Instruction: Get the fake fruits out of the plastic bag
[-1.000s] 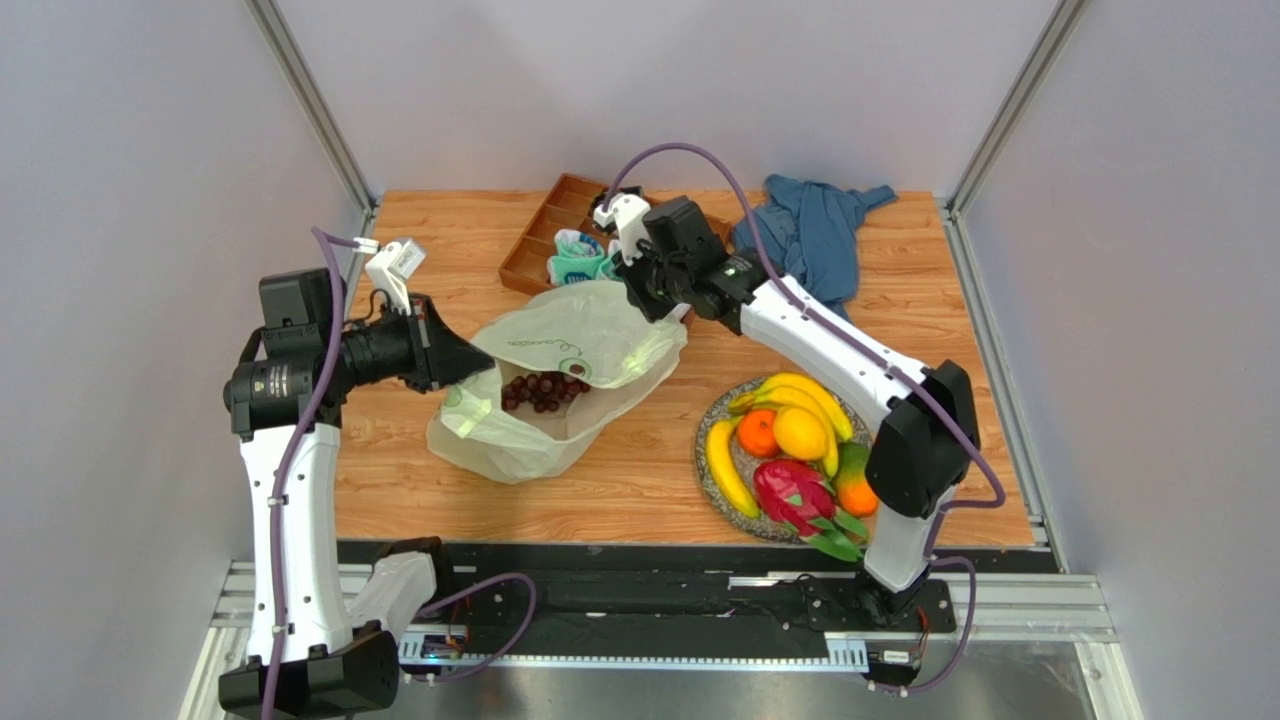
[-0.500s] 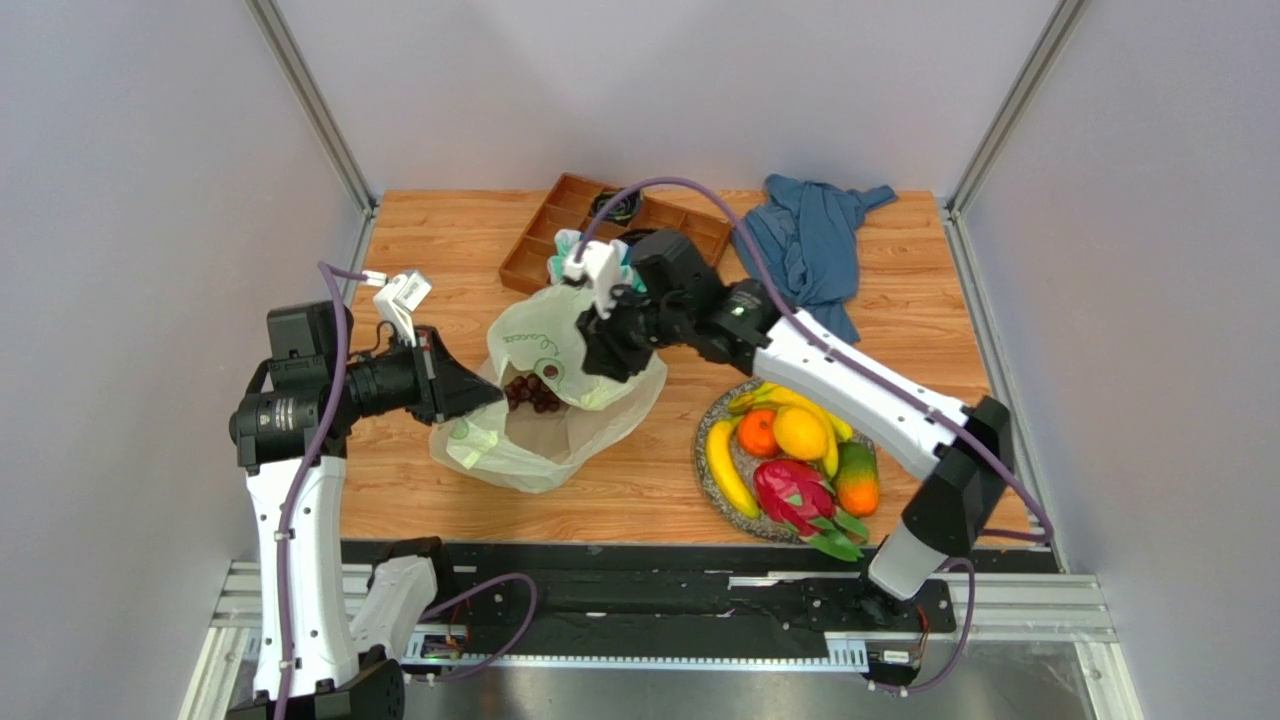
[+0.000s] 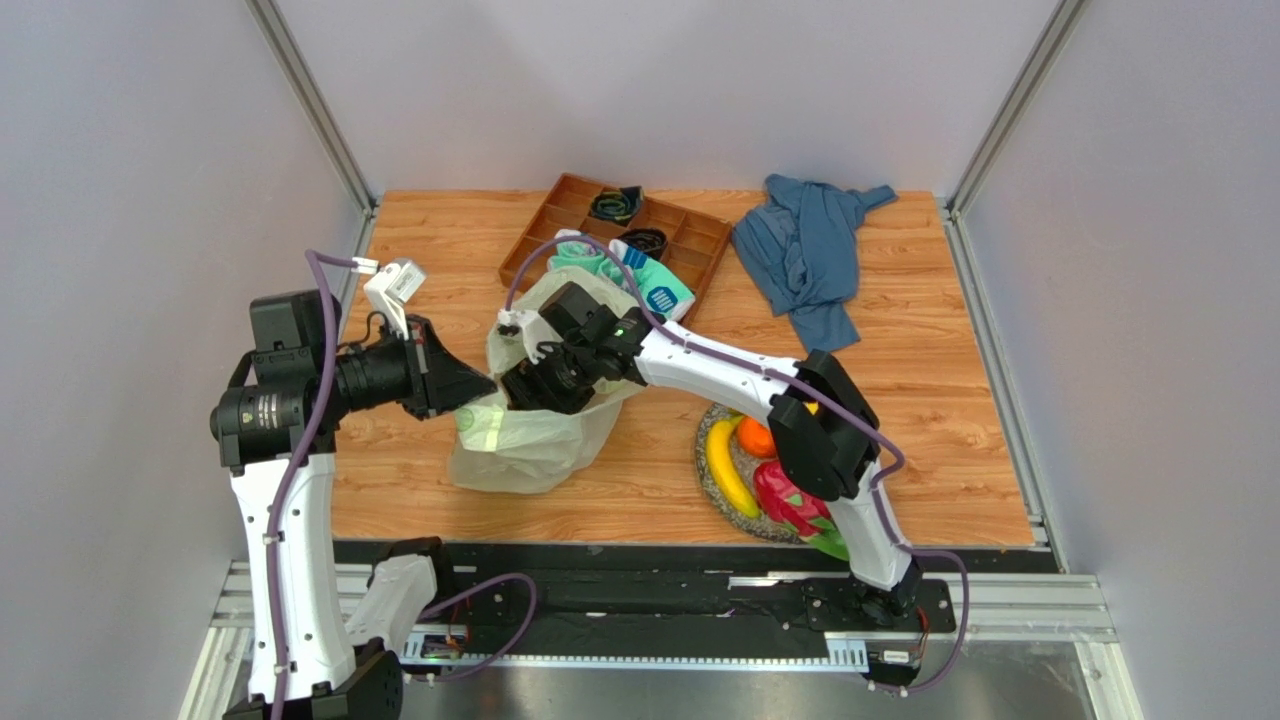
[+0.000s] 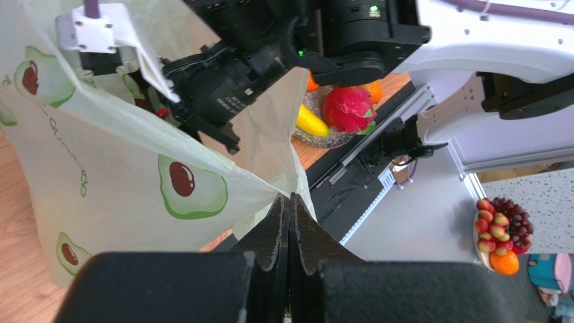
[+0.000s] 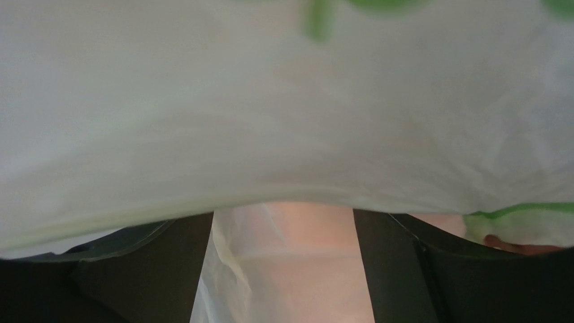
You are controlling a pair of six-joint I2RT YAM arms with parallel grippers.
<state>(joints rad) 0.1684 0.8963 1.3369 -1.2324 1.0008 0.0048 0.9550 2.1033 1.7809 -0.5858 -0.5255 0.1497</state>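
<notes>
Left arm's fingers (image 4: 290, 208) were pinched shut on the left rim of the thin translucent pale yellow-green plastic bag (image 3: 519, 450), holding that edge up off the wooden bench (image 3: 932, 375). Right arm's fingers (image 3: 526, 387) stood wide apart with only slack film between them. They sat in the bag mouth, entering from the right and pointing left and down.

The right arm was therefore the one placed to pick, while the left only held the bag open. Any fruit inside would lie beneath and beyond the right fingertips, toward the bag's near end. The wrist hid it from above and its own camera saw only film, so I could not tell what remained or how its long axis ran.

Already out, on the round grey plate (image 3: 702, 447) to the right:
- yellow plastic bananas (image 3: 724, 468)
- a small orange (image 3: 756, 438)
- a pink dragon fruit (image 3: 784, 495)

Print on bag: halved avocados with brown stones, plus a thin script line, probably "avocado" but not surely legible. No brand seen.
</notes>
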